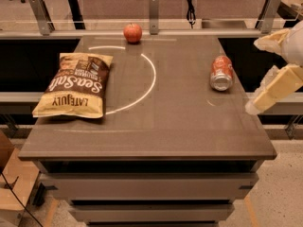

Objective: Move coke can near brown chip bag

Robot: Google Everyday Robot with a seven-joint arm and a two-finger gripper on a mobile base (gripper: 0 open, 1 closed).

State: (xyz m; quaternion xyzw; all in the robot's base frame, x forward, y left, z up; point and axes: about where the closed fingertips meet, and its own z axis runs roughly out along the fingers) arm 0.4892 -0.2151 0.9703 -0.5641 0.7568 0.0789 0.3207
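The coke can point(221, 72) lies on its side at the right of the table, silver end toward the front. The brown chip bag point(73, 85) lies flat at the left of the table, far from the can. My gripper point(252, 75) hangs at the right edge of the view, just off the table's right side and right of the can. Its cream fingers point(272, 91) are spread apart and hold nothing.
A red apple point(133, 32) sits at the back edge of the dark table point(156, 136). A white arc is painted on the tabletop between bag and can. A railing with metal posts point(153, 13) runs behind the table. A cardboard box stands on the floor at lower left.
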